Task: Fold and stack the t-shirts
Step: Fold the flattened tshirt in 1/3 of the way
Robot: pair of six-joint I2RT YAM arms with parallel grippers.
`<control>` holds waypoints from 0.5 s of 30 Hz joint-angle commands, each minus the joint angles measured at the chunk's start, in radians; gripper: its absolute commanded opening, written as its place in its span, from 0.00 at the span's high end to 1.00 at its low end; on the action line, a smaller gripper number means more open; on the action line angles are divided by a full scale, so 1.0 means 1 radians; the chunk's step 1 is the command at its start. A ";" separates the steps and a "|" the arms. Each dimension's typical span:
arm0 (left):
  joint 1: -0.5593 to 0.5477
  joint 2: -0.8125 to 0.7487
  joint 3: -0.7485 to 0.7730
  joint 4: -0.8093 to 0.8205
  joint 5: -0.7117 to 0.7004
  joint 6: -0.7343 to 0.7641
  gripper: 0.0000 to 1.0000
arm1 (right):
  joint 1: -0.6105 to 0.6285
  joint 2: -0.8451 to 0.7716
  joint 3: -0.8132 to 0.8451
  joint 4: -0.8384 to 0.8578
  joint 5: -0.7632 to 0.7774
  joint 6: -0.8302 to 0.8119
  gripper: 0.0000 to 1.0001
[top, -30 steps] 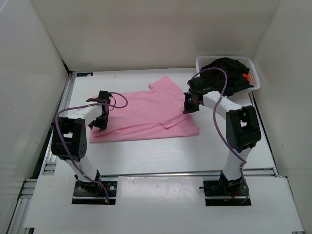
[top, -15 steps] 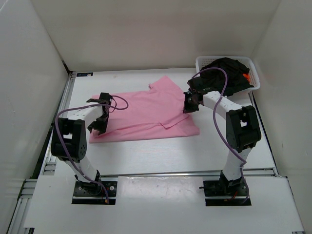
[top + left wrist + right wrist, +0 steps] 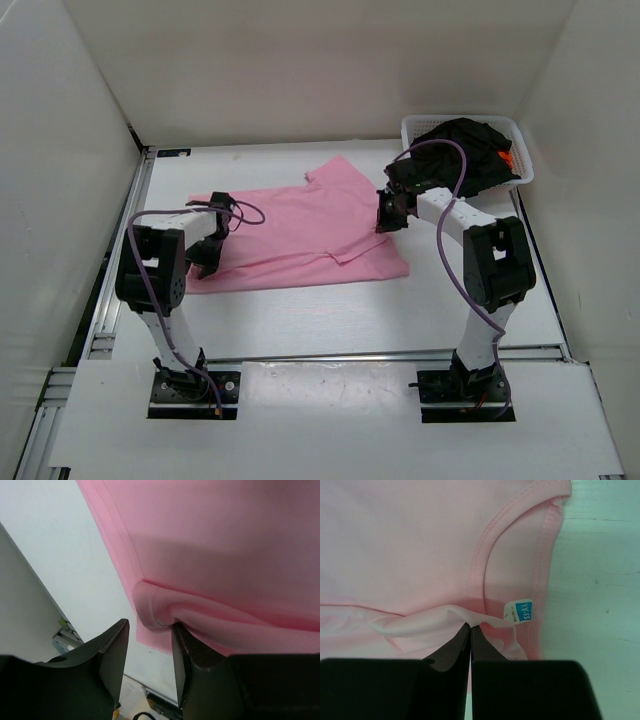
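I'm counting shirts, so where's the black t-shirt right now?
Top view: the black t-shirt lies in the white basket at the far right corner.

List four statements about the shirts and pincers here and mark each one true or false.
1. The pink t-shirt lies spread on the table. True.
2. The right pincer is open. False: it is shut on the pink t-shirt, next to the collar.
3. The black t-shirt is in the basket. True.
4. The left pincer hangs over the basket. False: it is open at the pink t-shirt's left edge.
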 commanded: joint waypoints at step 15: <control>0.088 0.108 0.187 0.060 -0.084 -0.002 0.43 | 0.003 -0.006 0.004 0.012 -0.010 0.006 1.00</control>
